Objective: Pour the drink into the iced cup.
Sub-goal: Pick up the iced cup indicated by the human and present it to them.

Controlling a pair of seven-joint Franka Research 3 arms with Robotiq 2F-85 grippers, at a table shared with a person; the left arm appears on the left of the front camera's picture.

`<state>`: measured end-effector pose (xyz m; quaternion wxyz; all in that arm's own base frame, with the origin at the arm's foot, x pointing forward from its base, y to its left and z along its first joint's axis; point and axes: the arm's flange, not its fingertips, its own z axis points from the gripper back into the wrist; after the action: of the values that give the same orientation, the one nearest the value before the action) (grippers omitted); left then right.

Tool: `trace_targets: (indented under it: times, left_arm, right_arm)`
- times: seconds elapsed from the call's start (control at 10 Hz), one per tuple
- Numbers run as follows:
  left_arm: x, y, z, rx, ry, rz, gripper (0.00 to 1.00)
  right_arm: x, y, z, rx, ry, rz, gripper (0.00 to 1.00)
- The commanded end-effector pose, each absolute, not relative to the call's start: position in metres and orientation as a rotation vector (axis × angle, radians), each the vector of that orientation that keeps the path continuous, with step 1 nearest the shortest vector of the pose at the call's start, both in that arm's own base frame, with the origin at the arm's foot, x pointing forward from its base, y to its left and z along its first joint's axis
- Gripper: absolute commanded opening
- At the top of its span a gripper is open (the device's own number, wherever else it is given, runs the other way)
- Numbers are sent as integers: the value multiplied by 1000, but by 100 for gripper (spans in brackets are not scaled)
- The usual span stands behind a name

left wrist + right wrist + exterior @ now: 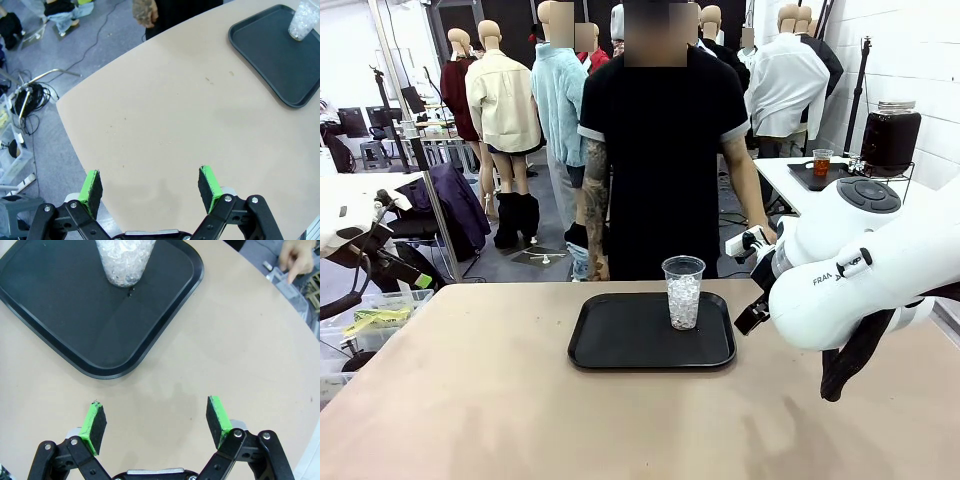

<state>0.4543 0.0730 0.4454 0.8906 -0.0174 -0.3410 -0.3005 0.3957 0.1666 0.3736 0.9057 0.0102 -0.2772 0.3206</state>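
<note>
The left jaws are standing released and wide, their green pads [91, 187] gripping nothing, hanging above the bare tan surface [165, 115] near its rounded edge and well apart from the black tray [280, 60]; the right jaws are gaping likewise, with nothing between them, hanging over the surface near the tray's edge; in the front view the white right arm [860, 270] is reaching in from the right, beside the tray; the iced cup [683, 292], clear plastic packed with ice, is standing upright on the tray, right of its middle; a person in a black T-shirt [660, 150] is standing at the surface's far edge, directly behind the tray; one hand [295, 260] is showing beyond the surface's edge in the right wrist view; farther off, the drink [822, 166] is sitting as amber liquid in a small clear cup on a white side table [775, 175] at the far right, well apart from the iced cup; just beside it a lidded jar [890, 135] of near-black liquid is standing on a wire stand.
</note>
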Motion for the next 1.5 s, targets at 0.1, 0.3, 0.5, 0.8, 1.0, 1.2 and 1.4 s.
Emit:
trace_targets:
  times: [0.1, 0.3, 0.5, 0.8, 1.0, 1.2, 1.4]
  left_arm:
    - [454, 75, 446, -33, -707, -624, 100]
    - [454, 75, 446, -33, -707, -624, 100]
    - [454, 75, 446, -33, -707, -624, 100]
    - [454, 75, 446, -33, -707, -624, 100]
    - [454, 75, 446, -33, -707, -624, 100]
    - [454, 75, 446, -33, -707, -624, 100]
    - [454, 75, 446, -33, -707, -624, 100]
  right_arm:
    - [395, 167, 373, 22, -572, 663, 100]
    - [395, 167, 373, 22, -572, 663, 100]
    - [395, 167, 373, 22, -572, 663, 100]
    - [395, 167, 373, 22, -572, 663, 100]
    - [395, 167, 373, 22, -572, 663, 100]
    - [395, 167, 373, 22, -572, 663, 100]
    - [395, 167, 373, 22, -572, 663, 100]
